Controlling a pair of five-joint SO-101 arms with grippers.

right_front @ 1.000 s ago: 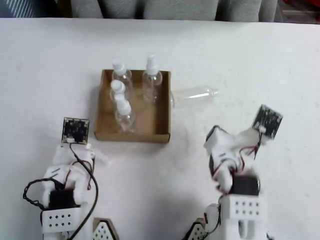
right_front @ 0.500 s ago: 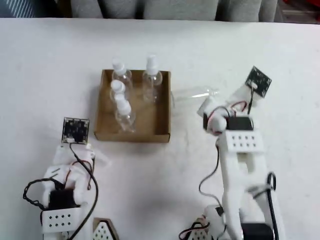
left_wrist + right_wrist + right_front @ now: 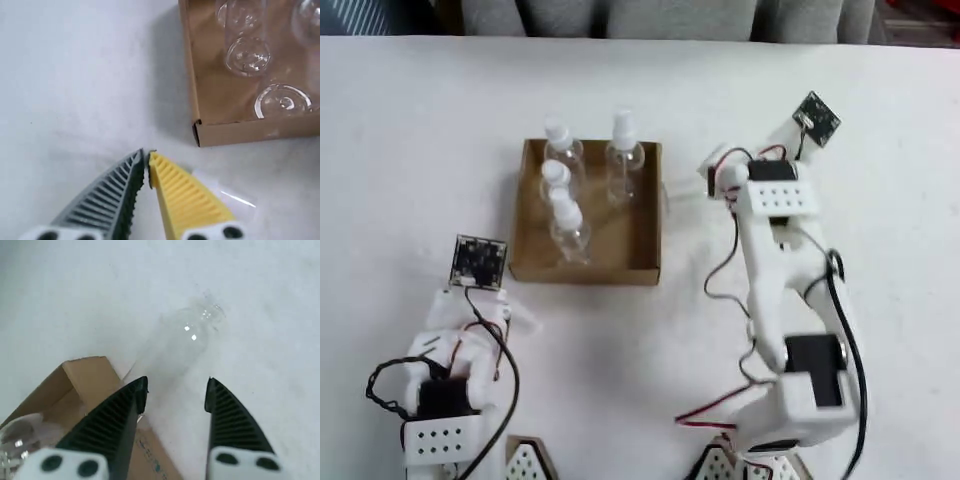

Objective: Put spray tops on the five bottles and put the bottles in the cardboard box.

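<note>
The cardboard box (image 3: 525,262) holds several upright clear bottles with white spray tops, such as one (image 3: 623,150) at its far right. Another clear bottle (image 3: 184,342) lies on its side on the table just right of the box, its open neck without a top pointing away from the box. My right gripper (image 3: 175,390) hangs open above this bottle, one black finger (image 3: 117,412) on each side and nothing held. In the high view the right arm (image 3: 770,200) covers most of the lying bottle (image 3: 682,188). My left gripper (image 3: 146,156) is shut and empty near the box's front left corner.
The box's far right corner (image 3: 85,377) sits close beside the right gripper's fingers. The box's front wall (image 3: 250,131) stands a short way beyond the left gripper. White table (image 3: 440,120) lies open around the box and to the far right.
The right arm has stretched forward from the table's front to above the lying bottle. The left arm has hardly moved.
</note>
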